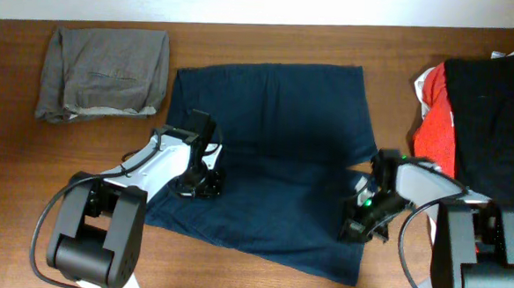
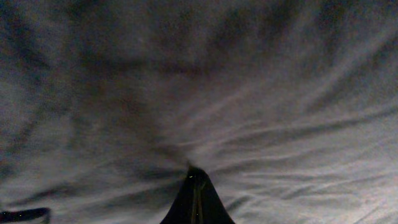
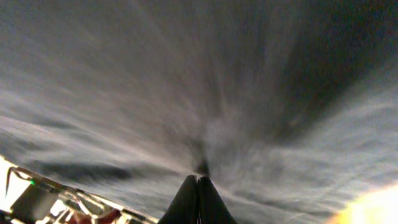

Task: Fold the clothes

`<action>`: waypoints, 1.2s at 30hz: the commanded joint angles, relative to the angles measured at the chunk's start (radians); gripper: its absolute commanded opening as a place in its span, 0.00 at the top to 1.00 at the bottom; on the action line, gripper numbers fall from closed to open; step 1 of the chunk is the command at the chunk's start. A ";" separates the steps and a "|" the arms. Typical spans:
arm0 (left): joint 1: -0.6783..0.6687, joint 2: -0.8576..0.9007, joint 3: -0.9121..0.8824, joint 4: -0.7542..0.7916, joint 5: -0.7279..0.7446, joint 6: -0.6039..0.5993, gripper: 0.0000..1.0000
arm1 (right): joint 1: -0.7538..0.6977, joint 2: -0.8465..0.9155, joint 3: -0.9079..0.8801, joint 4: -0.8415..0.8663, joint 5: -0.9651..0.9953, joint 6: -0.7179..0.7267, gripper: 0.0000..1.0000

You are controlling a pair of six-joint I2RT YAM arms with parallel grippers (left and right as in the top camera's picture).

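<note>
Navy garment (image 1: 274, 145) lies spread flat mid-surface (image 1: 244, 46). Left pincer (image 1: 193, 189) is closed, pinching a bunch of the navy cloth on its left part, wrinkles radiating from the tips. Right pincer (image 1: 358, 227) is also closed, pinching cloth near the right edge. Folded grey garment (image 1: 103, 61) far left. Red-and-black pile (image 1: 479, 112) far right.

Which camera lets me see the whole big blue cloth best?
The overhead view: the blue cloth lies spread across the table, nearly all its edges showing. The left wrist view shows only close-up wrinkles gathering at the left gripper, and the right wrist view the same at the right gripper.
</note>
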 commanded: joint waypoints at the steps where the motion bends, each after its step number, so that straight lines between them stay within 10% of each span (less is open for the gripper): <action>1: 0.001 -0.079 0.145 -0.048 -0.069 -0.009 1.00 | -0.041 -0.002 0.238 -0.069 -0.025 -0.090 0.96; 14: 0.296 -0.176 0.320 -0.177 -0.122 -0.001 0.99 | -0.042 0.211 0.388 0.506 0.425 0.021 0.96; 26: 0.385 -0.176 0.319 -0.245 -0.141 -0.001 0.99 | -0.043 0.233 0.431 0.310 0.526 0.048 0.96; 36: 0.382 -0.286 0.319 -0.330 -0.127 -0.022 0.99 | -0.036 0.039 0.732 -0.267 0.357 0.047 0.96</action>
